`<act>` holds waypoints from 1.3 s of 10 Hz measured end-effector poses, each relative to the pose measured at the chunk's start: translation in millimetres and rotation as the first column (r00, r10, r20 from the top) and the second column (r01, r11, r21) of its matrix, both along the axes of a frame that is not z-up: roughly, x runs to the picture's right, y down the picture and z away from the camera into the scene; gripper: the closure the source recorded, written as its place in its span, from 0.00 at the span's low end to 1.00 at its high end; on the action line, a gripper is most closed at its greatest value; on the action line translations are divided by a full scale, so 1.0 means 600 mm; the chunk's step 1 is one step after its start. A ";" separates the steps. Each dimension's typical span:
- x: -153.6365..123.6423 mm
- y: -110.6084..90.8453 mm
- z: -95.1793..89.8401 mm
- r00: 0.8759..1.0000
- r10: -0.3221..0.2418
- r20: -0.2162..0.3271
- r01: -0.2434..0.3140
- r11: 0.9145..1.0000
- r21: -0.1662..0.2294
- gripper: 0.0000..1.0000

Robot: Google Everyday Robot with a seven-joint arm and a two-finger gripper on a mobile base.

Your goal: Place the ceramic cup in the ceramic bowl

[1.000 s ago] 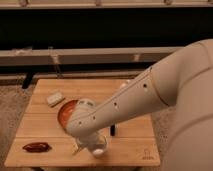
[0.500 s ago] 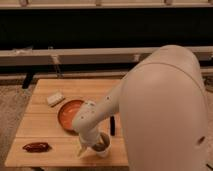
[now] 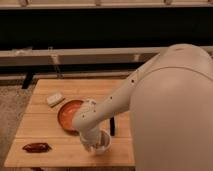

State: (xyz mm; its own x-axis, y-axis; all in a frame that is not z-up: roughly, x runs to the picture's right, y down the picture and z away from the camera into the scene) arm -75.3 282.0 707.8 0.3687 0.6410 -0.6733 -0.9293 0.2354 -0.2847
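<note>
Nearest of all, the arm (image 3: 170, 110) fills the right side of the view. A second ago it was a slimmer shape higher up, so it has swung in close and folded down over the table (image 3: 50, 127).

At the table's near edge the gripper (image 3: 94, 142) sits down at the cup (image 3: 104, 146), touching or wrapping its left side. Whether it is clamped on the cup or only set around it, I cannot tell. It has hardly moved over the last half second, and the cup stands in the same spot, upright and on the wood. That suggests the reach is over and the grasp is being settled, with no lift yet.

To the left along the same edge lies a dark red-brown lump (image 3: 36, 147), well apart from the cup. A short dark stick (image 3: 112, 126) lies just behind the cup.

Further back and to the left is the bowl (image 3: 68, 115), unmoved and empty. It is near the cup, so only a short lift and carry are left.

Beyond the bowl rests a small white block (image 3: 55, 98).
</note>
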 end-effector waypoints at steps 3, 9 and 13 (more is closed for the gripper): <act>0.007 -0.006 -0.003 1.000 -0.004 0.026 0.004 1.000 0.017 1.00; 0.014 -0.044 -0.042 0.998 -0.027 0.057 0.025 0.999 0.044 1.00; 0.015 -0.086 -0.077 0.996 -0.048 0.076 0.042 0.996 0.074 1.00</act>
